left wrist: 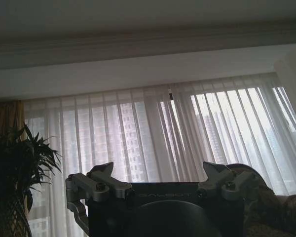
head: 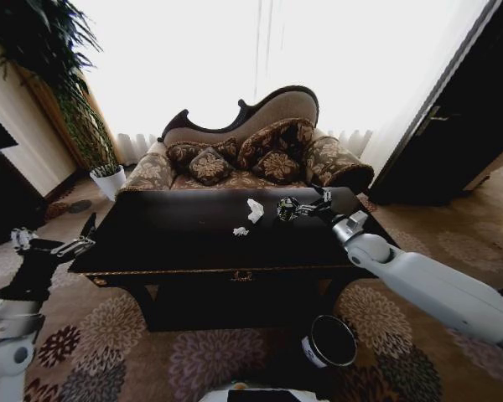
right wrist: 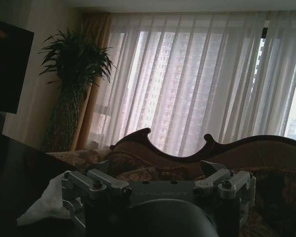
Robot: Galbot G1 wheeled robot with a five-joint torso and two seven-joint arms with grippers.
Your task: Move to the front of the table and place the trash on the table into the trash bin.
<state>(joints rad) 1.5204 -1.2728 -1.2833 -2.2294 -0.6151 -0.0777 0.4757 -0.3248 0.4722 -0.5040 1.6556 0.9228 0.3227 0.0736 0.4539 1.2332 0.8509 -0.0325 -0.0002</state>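
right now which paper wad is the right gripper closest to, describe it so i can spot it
On the black table before the sofa lie two white paper wads. It is the larger paper wad, farther back toward the sofa, just left of the right gripper; the smaller paper wad lies nearer the front edge.

White paper wads (head: pixel 250 215) on glossy black table (head: pixel 168 239)

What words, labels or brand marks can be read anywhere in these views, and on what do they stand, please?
"GALBOT": embossed on the body of the left gripper, faint but readable.
"GALBOT": on the body of the right gripper, dimmer, only just readable.
White label on the trash bin: too small to read.
Gold emblem on the table: no legible text.
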